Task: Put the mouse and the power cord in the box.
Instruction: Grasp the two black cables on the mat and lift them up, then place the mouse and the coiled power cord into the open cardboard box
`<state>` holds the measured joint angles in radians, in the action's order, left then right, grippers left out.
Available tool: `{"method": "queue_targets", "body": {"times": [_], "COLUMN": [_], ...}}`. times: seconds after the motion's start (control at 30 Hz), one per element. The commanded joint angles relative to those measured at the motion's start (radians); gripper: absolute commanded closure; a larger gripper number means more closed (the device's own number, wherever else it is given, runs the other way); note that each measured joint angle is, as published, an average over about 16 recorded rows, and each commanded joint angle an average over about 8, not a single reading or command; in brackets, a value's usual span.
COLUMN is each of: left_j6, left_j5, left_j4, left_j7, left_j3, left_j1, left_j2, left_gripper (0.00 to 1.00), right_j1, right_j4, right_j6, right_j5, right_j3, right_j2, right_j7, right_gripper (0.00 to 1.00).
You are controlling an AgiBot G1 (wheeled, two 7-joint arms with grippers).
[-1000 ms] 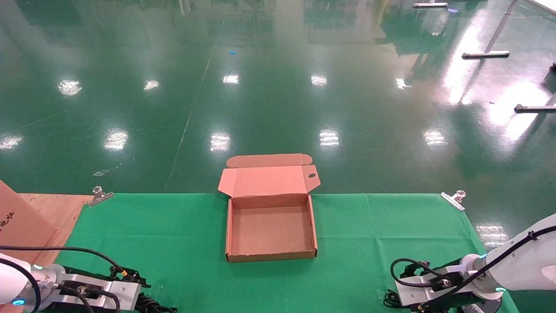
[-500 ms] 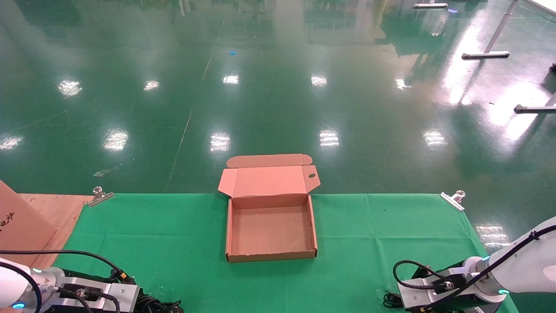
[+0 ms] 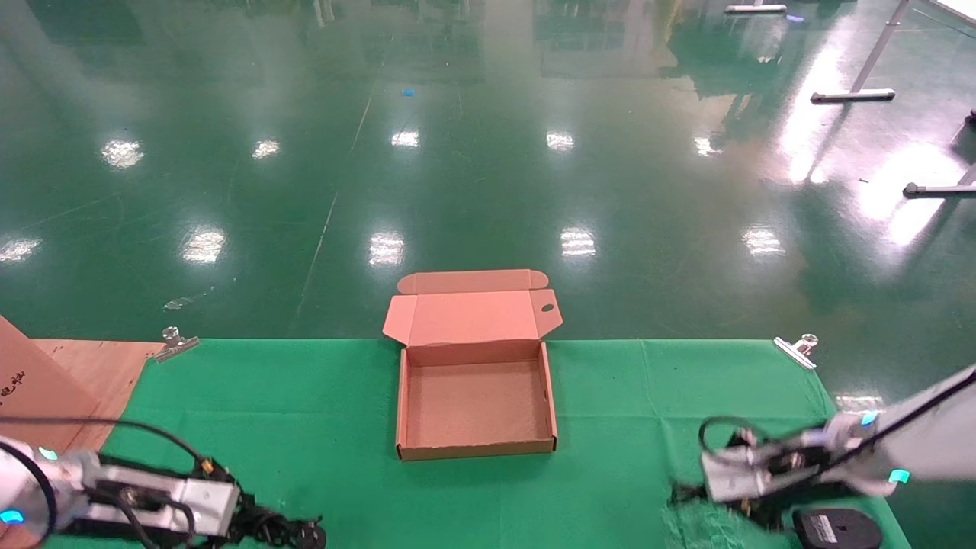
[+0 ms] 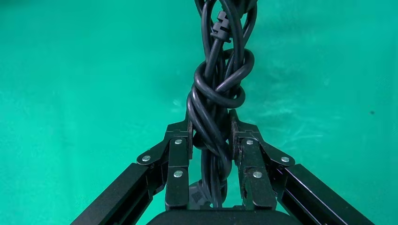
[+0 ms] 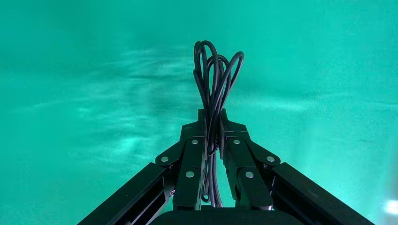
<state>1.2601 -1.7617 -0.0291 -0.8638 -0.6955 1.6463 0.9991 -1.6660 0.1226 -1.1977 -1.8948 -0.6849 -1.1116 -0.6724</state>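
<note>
The open brown box (image 3: 474,448) stands in the middle of the green cloth, its inside bare and its lid (image 3: 473,316) folded back. At the near left, my left gripper (image 4: 211,136) is shut on the bundled black power cord (image 4: 219,84); in the head view the cord (image 3: 278,528) sticks out of the gripper towards the right. At the near right, my right gripper (image 5: 212,123) is shut on the looped thin cable (image 5: 217,75) of the mouse. The black mouse (image 3: 836,528) shows below that arm, label side up. I cannot tell whether it hangs or rests.
A large brown cardboard sheet (image 3: 46,381) leans at the left edge. Metal clips (image 3: 174,343) (image 3: 797,351) hold the green cloth (image 3: 305,412) at the table's far corners. Beyond the far edge is the shiny green floor.
The right arm has risen and shifted towards the box with the thin cable, bringing the mouse into sight. The left arm has risen a little with the cord.
</note>
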Motion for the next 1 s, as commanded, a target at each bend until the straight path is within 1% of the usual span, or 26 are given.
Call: {"method": "queue_targets", "body": {"times": [0.03, 0.27, 0.43, 0.6, 0.77, 0.9, 1.0], "left_j6": [0.043, 0.124, 0.119, 0.066, -0.014, -0.087, -0.147], "left_j5": [-0.002, 0.0, -0.007, 0.0, 0.012, 0.024, 0.032], "left_j4": [-0.007, -0.041, -0.066, -0.073, -0.064, -0.052, -0.042], "left_j7": [-0.008, 0.005, 0.042, 0.083, 0.099, 0.096, 0.09], "left_j3": [-0.001, 0.001, -0.002, 0.006, 0.017, 0.028, 0.035], "left_j1": [0.026, 0.158, 0.25, 0.32, 0.363, 0.383, 0.385], "left_j2": [-0.009, -0.027, -0.005, 0.044, 0.103, 0.14, 0.16], "left_gripper": [1.0, 1.0, 1.0, 1.0, 1.0, 1.0, 1.0], "right_j1": [-0.029, -0.163, -0.242, -0.301, -0.334, -0.35, -0.359], "right_j4": [0.007, 0.08, 0.156, 0.227, 0.251, 0.23, 0.206], "right_j6": [-0.02, -0.141, -0.174, -0.157, -0.107, -0.074, -0.063], "right_j5": [0.012, 0.056, 0.072, 0.08, 0.071, 0.066, 0.071], "right_j3": [0.008, 0.038, 0.051, 0.059, 0.055, 0.05, 0.051], "right_j2": [0.011, 0.043, 0.03, -0.034, -0.13, -0.193, -0.218], "right_j7": [-0.012, -0.002, 0.047, 0.131, 0.196, 0.213, 0.209], "right_gripper": [1.0, 1.0, 1.0, 1.0, 1.0, 1.0, 1.0]}}
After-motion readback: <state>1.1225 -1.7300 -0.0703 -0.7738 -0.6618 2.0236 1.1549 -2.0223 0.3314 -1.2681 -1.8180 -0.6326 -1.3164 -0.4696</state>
